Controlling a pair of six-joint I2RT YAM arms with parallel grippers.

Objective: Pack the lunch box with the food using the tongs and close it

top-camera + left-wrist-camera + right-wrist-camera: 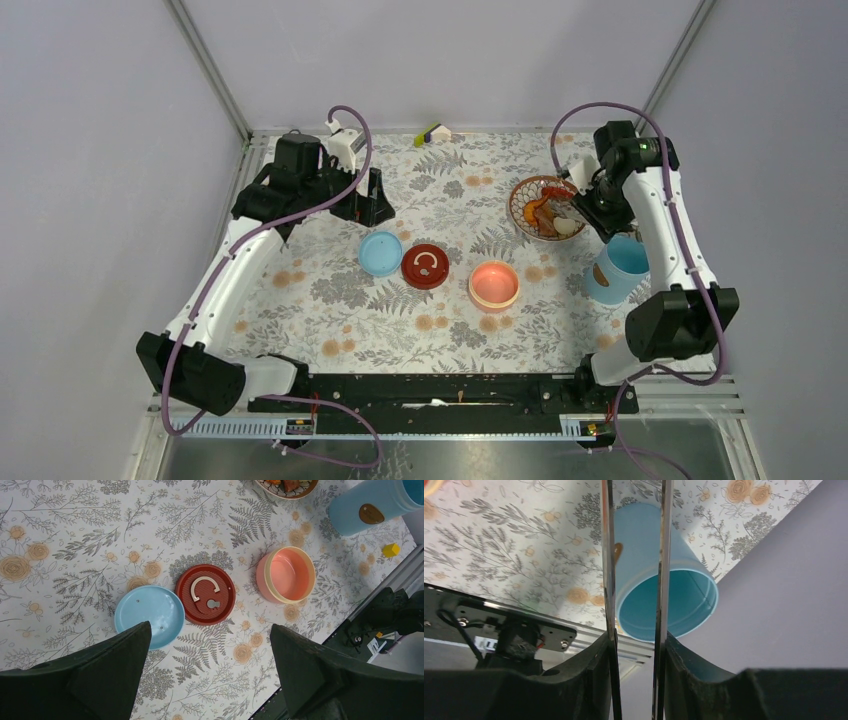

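The lunch box lies in parts: a salmon-pink bowl [494, 284] [290, 575], a light-blue disc [380, 253] [150, 612], and a light-blue shell [620, 268] [659, 580] standing upright with its mouth open. The food [553, 212] sits in the patterned dish [527, 190]. My right gripper [590, 205] [636, 650] hangs over that dish, shut on the tongs [608, 555], whose two silvery arms run up between its fingers. The tongs' tips are out of view. My left gripper [372, 200] [210, 627] is open and holds nothing, high above the blue disc.
A dark red lid [425, 266] [205, 601] with a cream C-shaped handle lies between the disc and the pink bowl. A small yellow-green block [435, 132] sits at the back edge. A yellow cube [391, 549] rests near the shell. A black rail [450, 390] runs along the near edge.
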